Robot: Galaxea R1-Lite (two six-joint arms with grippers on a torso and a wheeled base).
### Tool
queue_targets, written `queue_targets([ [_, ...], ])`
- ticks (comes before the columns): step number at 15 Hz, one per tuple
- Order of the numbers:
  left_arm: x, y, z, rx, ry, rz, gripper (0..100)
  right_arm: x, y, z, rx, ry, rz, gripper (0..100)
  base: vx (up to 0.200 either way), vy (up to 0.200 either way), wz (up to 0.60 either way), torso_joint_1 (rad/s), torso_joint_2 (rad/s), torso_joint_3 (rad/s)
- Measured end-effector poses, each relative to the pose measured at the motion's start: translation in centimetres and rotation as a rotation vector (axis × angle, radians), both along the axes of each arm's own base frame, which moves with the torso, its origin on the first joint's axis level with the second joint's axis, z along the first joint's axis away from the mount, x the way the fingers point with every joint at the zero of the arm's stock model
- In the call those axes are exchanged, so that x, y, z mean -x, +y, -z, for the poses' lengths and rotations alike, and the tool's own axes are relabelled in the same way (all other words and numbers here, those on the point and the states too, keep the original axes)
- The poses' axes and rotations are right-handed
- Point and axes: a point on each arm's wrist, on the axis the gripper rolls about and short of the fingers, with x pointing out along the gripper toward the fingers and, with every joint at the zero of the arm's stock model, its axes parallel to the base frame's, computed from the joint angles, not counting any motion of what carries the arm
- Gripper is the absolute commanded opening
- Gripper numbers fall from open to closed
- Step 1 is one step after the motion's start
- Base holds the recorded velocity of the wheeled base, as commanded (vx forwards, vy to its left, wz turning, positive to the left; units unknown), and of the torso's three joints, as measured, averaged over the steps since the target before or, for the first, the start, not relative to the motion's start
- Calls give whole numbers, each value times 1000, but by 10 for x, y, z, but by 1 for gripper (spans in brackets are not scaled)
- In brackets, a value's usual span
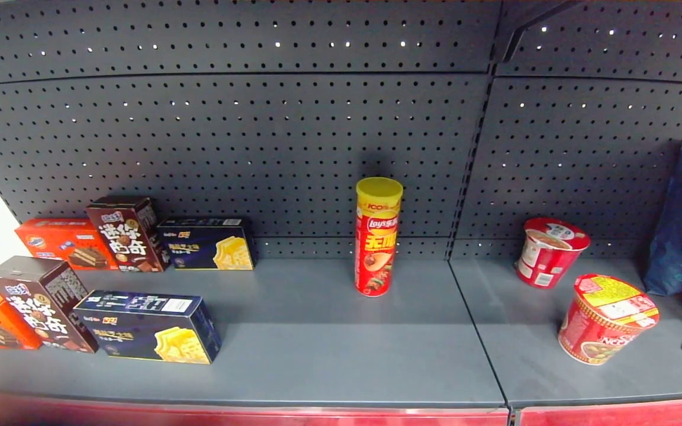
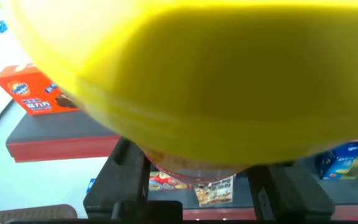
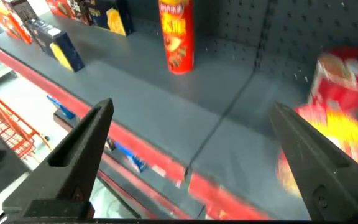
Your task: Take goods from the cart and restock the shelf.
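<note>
Chip can (image 2: 191, 81) sits clamped by its body in your left pincer (image 2: 194, 182), short of the shelf (image 1: 317, 343), likely so it lands upright beside the standing can (image 1: 378, 236). Your right pincer (image 3: 191, 111) gapes empty.

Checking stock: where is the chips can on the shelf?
Head view: chips can stands upright mid-shelf, near the pegboard, right of the navy box.

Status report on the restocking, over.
Left gripper shut on yellow-lidded can. Right gripper open, facing shelf. One chip can upright on shelf; noodle cups to its right.
</note>
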Motion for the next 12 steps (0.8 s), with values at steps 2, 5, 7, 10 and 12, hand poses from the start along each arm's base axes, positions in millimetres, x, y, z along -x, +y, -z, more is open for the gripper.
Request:
queue_targets([
  [2, -5, 1, -1, 0, 21, 4, 0, -24, 11, -10, 5, -8, -18, 100, 0, 0, 0, 0, 0, 0],
  [5, -8, 1, -1, 2, 40, 3, 0, -54, 27, -20, 17, 16, -51, 100, 0, 0, 0, 0, 0, 0],
  [7, -9, 1, -3, 2, 43, 4, 0, -78, 38, -19, 34, 49, -64, 100, 0, 0, 0, 0, 0, 0],
  [10, -11, 1, -6, 5, 49, 8, 0, -116, 55, -17, 74, 59, -77, 100, 0, 0, 0, 0, 0, 0],
  [12, -11, 1, -5, 7, 54, 9, 0, -135, 63, -13, 101, 62, -84, 100, 0, 0, 0, 0, 0, 0],
])
